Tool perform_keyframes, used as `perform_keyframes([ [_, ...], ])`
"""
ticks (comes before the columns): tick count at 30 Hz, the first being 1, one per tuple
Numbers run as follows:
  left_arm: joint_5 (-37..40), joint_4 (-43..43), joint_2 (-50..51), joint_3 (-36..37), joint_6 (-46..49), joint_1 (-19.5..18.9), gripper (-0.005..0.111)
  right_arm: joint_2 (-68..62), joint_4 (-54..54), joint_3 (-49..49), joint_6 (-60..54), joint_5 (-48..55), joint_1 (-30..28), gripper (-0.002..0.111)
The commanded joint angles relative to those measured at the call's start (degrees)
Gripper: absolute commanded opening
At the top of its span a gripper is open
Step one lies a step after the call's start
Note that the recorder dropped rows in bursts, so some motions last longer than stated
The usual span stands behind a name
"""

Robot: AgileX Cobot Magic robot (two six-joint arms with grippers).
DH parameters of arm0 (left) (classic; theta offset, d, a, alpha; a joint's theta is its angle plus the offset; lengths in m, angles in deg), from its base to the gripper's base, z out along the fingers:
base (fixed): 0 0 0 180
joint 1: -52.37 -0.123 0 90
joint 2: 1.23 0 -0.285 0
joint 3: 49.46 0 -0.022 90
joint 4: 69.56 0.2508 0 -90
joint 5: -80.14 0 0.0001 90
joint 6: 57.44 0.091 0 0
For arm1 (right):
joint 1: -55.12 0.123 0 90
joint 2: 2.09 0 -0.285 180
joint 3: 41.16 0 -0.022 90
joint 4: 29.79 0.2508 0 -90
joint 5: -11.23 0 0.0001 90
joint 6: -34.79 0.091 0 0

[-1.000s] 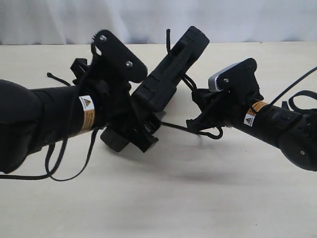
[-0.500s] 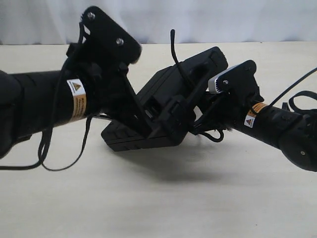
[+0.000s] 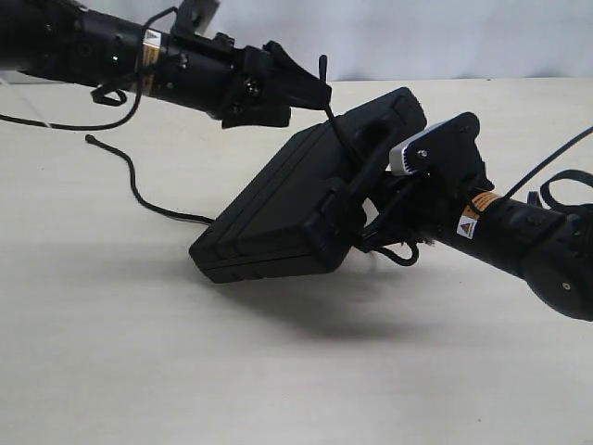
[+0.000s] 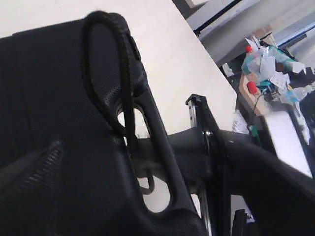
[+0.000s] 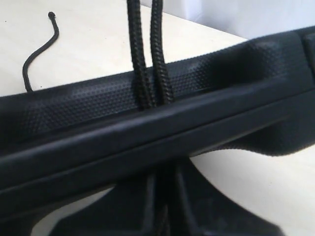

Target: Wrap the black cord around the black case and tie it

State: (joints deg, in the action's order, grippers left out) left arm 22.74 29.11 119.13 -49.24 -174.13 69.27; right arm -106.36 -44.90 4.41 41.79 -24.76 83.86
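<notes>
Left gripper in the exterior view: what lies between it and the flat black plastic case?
Exterior view: only the thin black braided cord, rising from the flat black plastic case up beside the left gripper.

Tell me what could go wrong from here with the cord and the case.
One: the black case stands tilted, one lower corner on the table, its raised end at the shut right gripper; it may slip and fall flat. Two: the black cord crosses the case's edge as two strands, and the left gripper is open, so nothing seems to tension them; the wrap may slide off.
</notes>
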Motion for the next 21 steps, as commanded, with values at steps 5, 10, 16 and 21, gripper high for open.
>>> perform_keyframes([
  [5, -2.64, -10.8, 6.93, -2.64, 7.26, 1.6, 0.086, 0.14, -0.37, -0.33, 0.3, -1.53, 0.1, 0.004],
  [10, 0.56, -11.81, 6.93, -2.64, 11.49, 4.41, 0.086, 0.14, -0.37, -0.33, 0.3, -1.53, 0.1, 0.004],
  [16, 1.85, -12.4, 6.93, -2.64, 11.91, 4.97, 0.064, 0.14, -0.37, -0.33, 0.3, -1.53, 0.1, 0.004],
  [21, 1.44, -12.27, 6.93, -2.64, 11.8, 4.18, 0.001, 0.14, -0.37, -0.33, 0.3, -1.49, 0.1, 0.005],
])
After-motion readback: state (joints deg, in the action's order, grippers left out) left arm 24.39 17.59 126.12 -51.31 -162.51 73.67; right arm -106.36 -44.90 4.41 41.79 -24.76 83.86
